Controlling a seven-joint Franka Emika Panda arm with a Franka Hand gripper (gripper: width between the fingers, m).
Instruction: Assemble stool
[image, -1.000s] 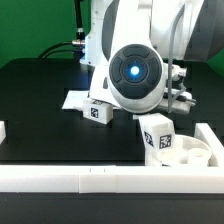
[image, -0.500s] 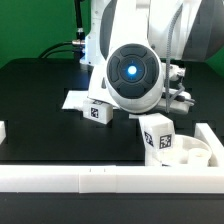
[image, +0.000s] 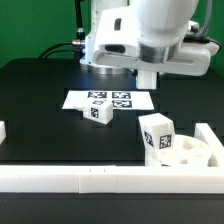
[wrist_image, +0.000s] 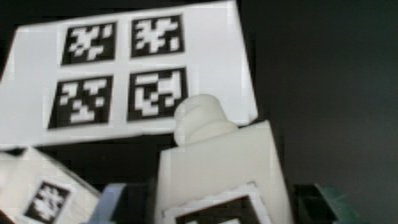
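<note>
The white ring-shaped stool seat (image: 192, 152) lies at the exterior view's lower right. One tagged white leg (image: 157, 134) stands at its near-left rim. A second leg (image: 97, 113) lies in front of the marker board. My gripper (image: 148, 78) hangs above the marker board's right end. In the wrist view my gripper (wrist_image: 217, 204) is shut on a third white leg (wrist_image: 217, 160). Its tag sits near the jaws and its rounded tip points toward the marker board. A finger (wrist_image: 121, 202) shows on each side of it. The loose leg (wrist_image: 36, 192) shows beside it.
The marker board (image: 110, 100) lies flat at the table's middle; it also shows in the wrist view (wrist_image: 125, 70). A long white border rail (image: 90, 176) runs along the near edge, with white corner pieces at both sides. A green wall stands behind.
The arm has swung up and back from close to the exterior camera, and its round hub no longer blocks the view. The seat and both table legs have not moved.
</note>
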